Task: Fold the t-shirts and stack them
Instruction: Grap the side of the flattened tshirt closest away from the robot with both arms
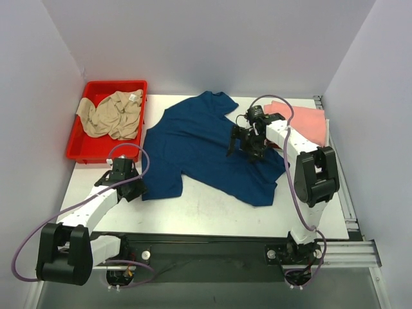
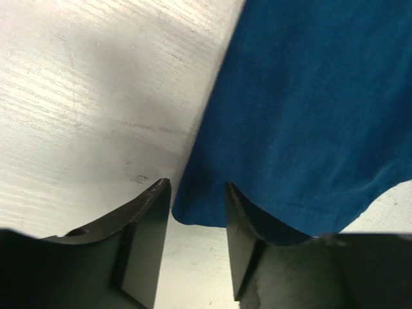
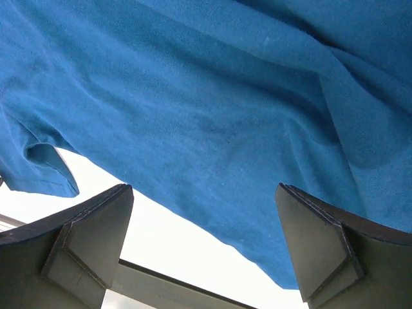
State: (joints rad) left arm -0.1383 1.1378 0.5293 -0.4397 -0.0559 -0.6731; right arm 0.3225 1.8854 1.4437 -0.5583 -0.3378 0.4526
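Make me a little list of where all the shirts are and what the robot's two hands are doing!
blue t-shirt: spread out on the middle of the table, not folded yet
beige t-shirt: crumpled in the red bin, far left
pink t-shirt: lying flat at the far right
left gripper: open, one finger on each side of the blue t-shirt's near left corner
right gripper: wide open, over the blue t-shirt's right side, holding nothing
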